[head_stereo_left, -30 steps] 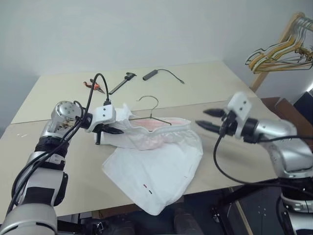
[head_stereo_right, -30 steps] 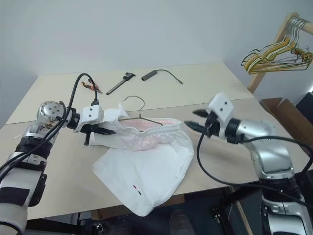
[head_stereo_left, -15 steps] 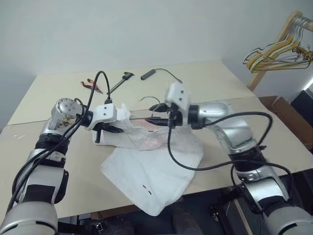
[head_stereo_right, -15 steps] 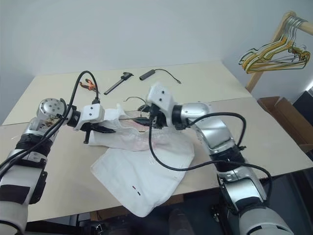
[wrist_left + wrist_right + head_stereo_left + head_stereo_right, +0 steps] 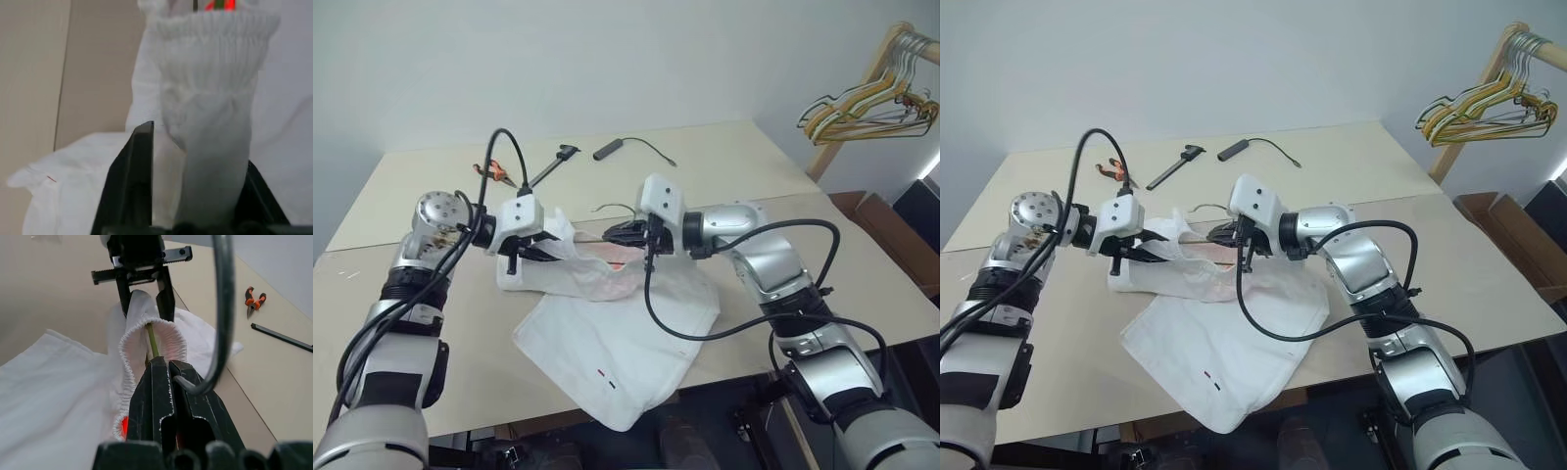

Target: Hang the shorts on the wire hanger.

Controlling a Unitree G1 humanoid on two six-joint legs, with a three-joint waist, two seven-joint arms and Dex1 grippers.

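1. The shorts point(image 5: 607, 323) lie near the table's point(image 5: 431, 176) front edge, one leg hanging over it; the gathered waistband is lifted off the surface between the two grippers.
2. The wire hanger point(image 5: 155, 343) runs inside the raised waistband, its hook point(image 5: 220, 323) curving up beside the right fingers.
3. The right gripper point(image 5: 1226, 235) is pressed together on the hanger's wire just at the base of the hook, with the waistband looped around the wire in front of it.
4. The left gripper point(image 5: 548, 250) stands partly spread, with a fold of ribbed waistband point(image 5: 215, 98) lying between its fingers point(image 5: 139, 161); whether it grips the cloth firmly I cannot tell.
5. Judged step: seating the waistband on the hanger. To do it well, the right hand should hold the wire level and steady while the left draws the elastic outward along the hanger's arm, without tugging so hard that the wire twists or slips free.
6. Farther back on the table lie pliers point(image 5: 494, 172), a black calliper point(image 5: 550, 164) and a cabled black handle point(image 5: 612, 150), well apart from the work. A rack of coloured hangers point(image 5: 862, 103) stands beyond the table's right edge.
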